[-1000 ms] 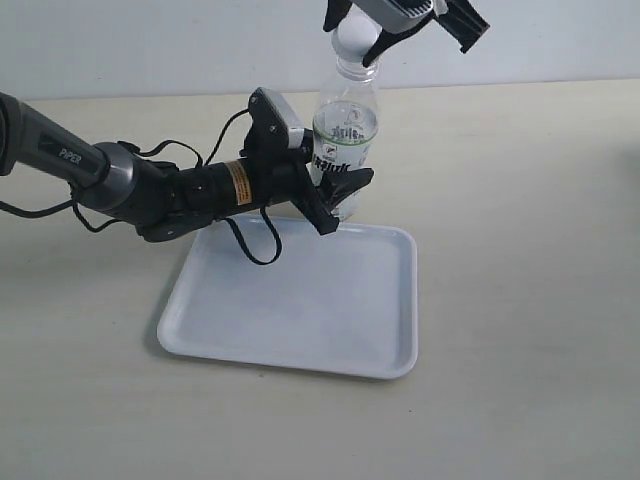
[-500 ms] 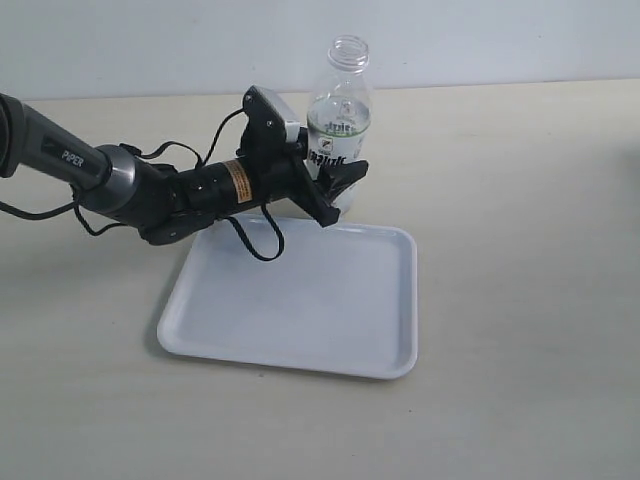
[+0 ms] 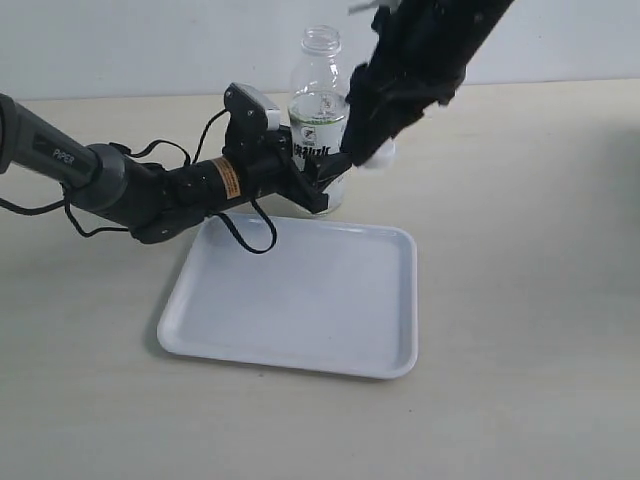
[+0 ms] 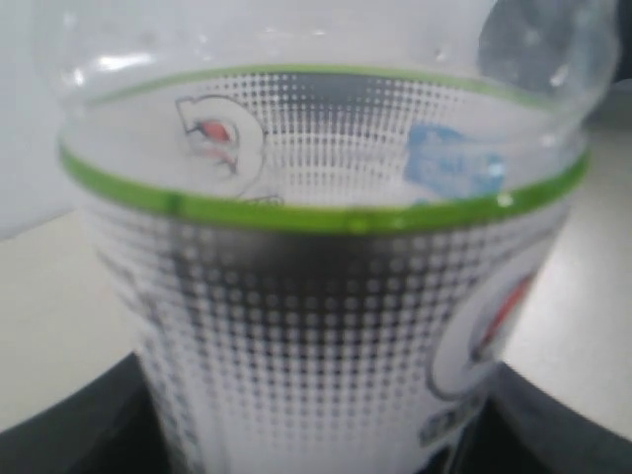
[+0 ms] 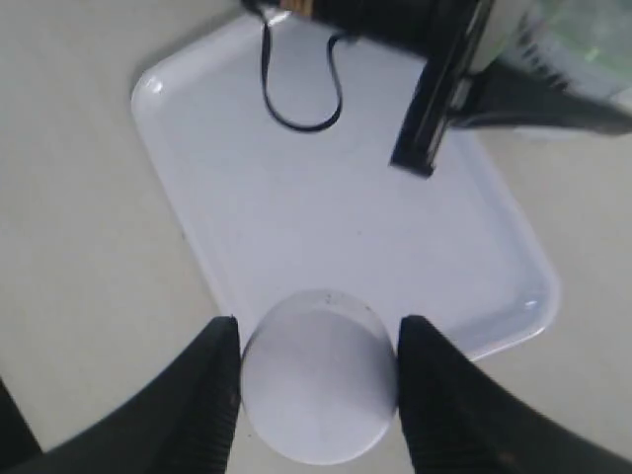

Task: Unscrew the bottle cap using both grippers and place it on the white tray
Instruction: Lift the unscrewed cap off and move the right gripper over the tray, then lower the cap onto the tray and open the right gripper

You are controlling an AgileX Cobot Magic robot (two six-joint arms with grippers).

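Note:
The clear bottle (image 3: 318, 115) with the white-green label stands upright at the tray's far edge, its mouth uncapped. My left gripper (image 3: 325, 186) on the PIPER arm is shut on the bottle's lower body. In the left wrist view the bottle's label (image 4: 326, 326) fills the picture, with the left gripper (image 4: 316, 439) dark on either side of it. The thick black right arm reaches down from the upper right. My right gripper (image 3: 372, 158) is shut on the small white bottle cap (image 3: 380, 156), just right of the bottle. In the right wrist view the cap (image 5: 318, 387) sits between the right gripper's (image 5: 318, 328) black fingers, above the white tray (image 5: 346, 217).
The white tray (image 3: 300, 300) lies on the beige table in front of the bottle. A black cable (image 3: 250, 235) from the left arm loops over its far edge. In the right wrist view a left finger (image 5: 444, 89) and the bottle (image 5: 573, 44) are beyond the tray.
The right gripper lifted the cap off the bottle and out of view, then came back down to the bottle's right. The left gripper and bottle shifted slightly left and farther back.

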